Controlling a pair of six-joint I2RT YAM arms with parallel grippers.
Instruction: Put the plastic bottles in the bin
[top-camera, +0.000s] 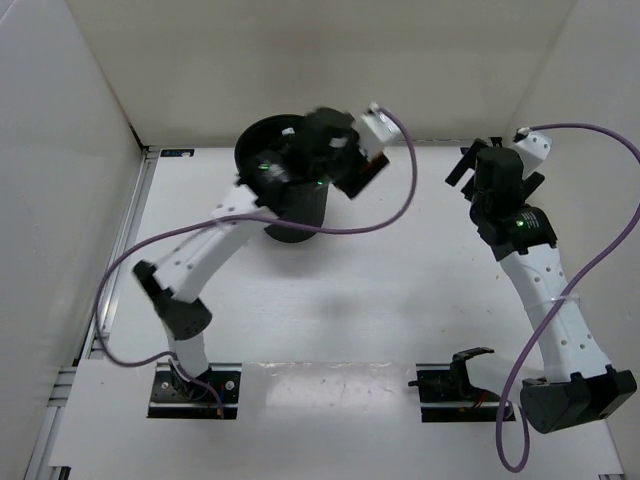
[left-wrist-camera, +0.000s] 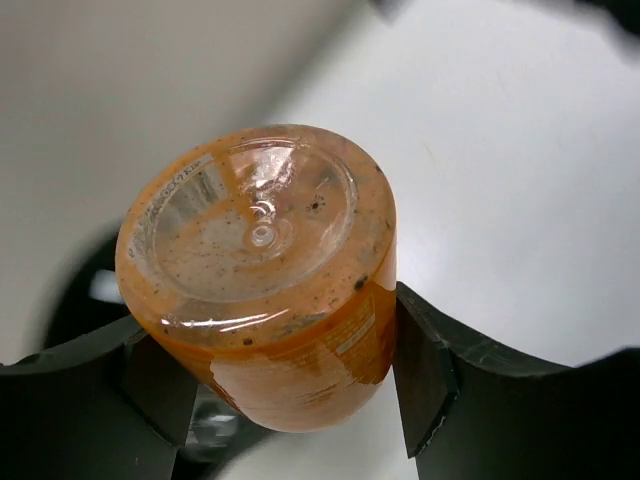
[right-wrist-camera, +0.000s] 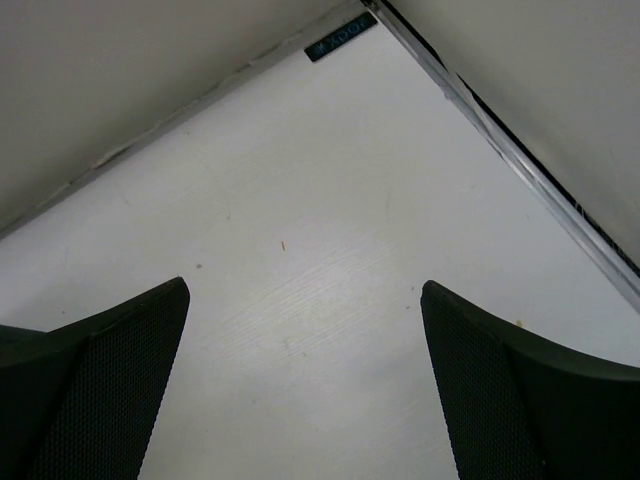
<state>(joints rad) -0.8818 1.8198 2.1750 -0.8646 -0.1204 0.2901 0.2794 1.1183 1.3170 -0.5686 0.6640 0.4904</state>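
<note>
At the near edge of the white table (top-camera: 380, 300), two black mounting plates (top-camera: 195, 390) carried the arm bases, and purple cables (top-camera: 400, 190) looped over the surface from each arm. The left arm (top-camera: 200, 260) reached away toward the far middle. The left gripper (left-wrist-camera: 290, 380) was clamped on the orange bottle (left-wrist-camera: 260, 270), one black finger (left-wrist-camera: 160, 385) pressed against each side of its body. The bottle's clear, speckled base was turned toward the wrist camera. From above, this gripper was raised at the right rim of the round black bin (top-camera: 295, 220), which stood toward the far left of the table; the arm and wrist covered much of the bin's mouth. Whether the bottle was fully over the opening could not be determined. The right gripper (right-wrist-camera: 305, 300) was raised toward the far right corner, jaws spread wide with only bare table between them. Beyond it lay a small black label (right-wrist-camera: 340, 37) and an aluminium rail (right-wrist-camera: 520, 165) at the foot of the white enclosure walls (top-camera: 300, 60).
</note>
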